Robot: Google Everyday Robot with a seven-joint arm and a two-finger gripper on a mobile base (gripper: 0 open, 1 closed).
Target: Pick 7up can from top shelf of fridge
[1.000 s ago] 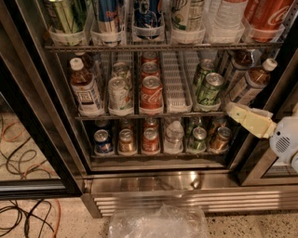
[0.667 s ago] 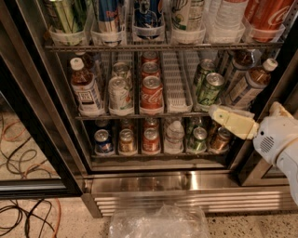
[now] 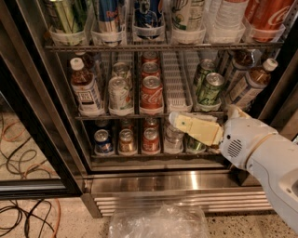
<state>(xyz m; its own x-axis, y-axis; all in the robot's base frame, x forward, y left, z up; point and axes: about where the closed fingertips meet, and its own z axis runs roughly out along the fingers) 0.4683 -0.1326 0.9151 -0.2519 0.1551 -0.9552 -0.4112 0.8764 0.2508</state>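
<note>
The 7up can (image 3: 187,14), whitish with green lettering, stands on the top shelf (image 3: 158,47) of the fridge (image 3: 177,182), fourth holder from the left; its top is cut off by the frame edge. It sits in a white cup holder between a blue can (image 3: 148,11) and a white bottle (image 3: 225,17). My gripper (image 3: 176,122), cream-coloured on a white arm, points left in front of the bottom rack, well below the 7up can and slightly to its right. It holds nothing that I can see.
The middle rack holds a tea bottle (image 3: 86,93), a silver can (image 3: 120,93), Coca-Cola cans (image 3: 151,95) and green cans (image 3: 209,88). A black door frame (image 3: 32,125) stands at left. Cables (image 3: 18,216) and a plastic bag (image 3: 158,223) lie on the floor.
My arm has come in from the right edge and moved left, so the gripper now sits in front of the middle of the bottom rack.
</note>
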